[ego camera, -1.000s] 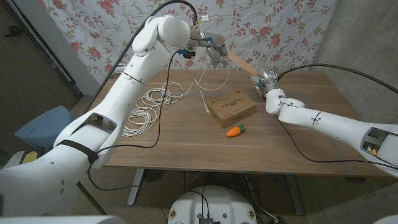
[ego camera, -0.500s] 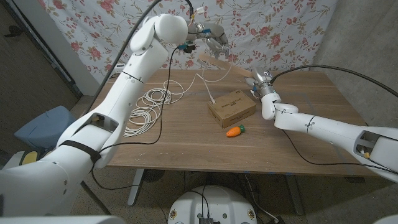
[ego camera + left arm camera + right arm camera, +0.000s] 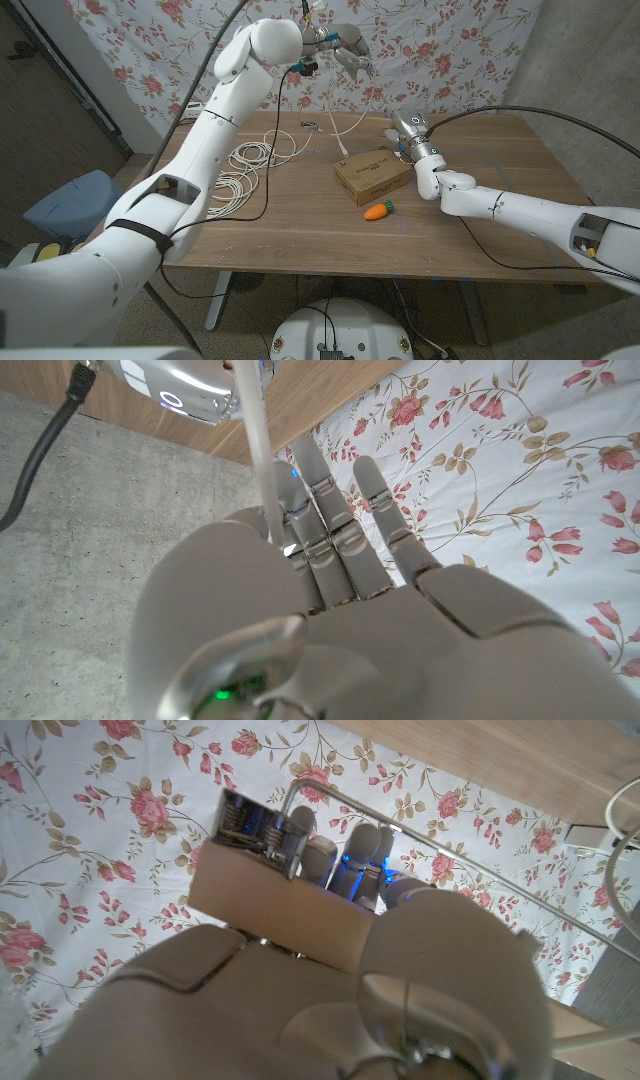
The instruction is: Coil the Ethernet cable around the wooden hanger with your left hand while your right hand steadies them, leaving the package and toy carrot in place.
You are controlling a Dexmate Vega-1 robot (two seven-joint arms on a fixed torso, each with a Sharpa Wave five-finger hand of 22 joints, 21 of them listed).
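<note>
Matt brown wood-grain tabletop (image 3: 300, 225); plain cardboard package (image 3: 372, 172); smooth pale wooden hanger (image 3: 290, 915) with shiny metal clip (image 3: 255, 825); glossy white plastic Ethernet cable (image 3: 235, 170).

Head view: fixed, high, looks down across the counter (image 3: 300, 230) toward the floral cloth (image 3: 450, 40).
Left wrist view: close behind the left hand (image 3: 330, 610), inverted.
Right wrist view: close behind the right hand (image 3: 300, 980), inverted.
Shared: cloth and counter edge.
</note>
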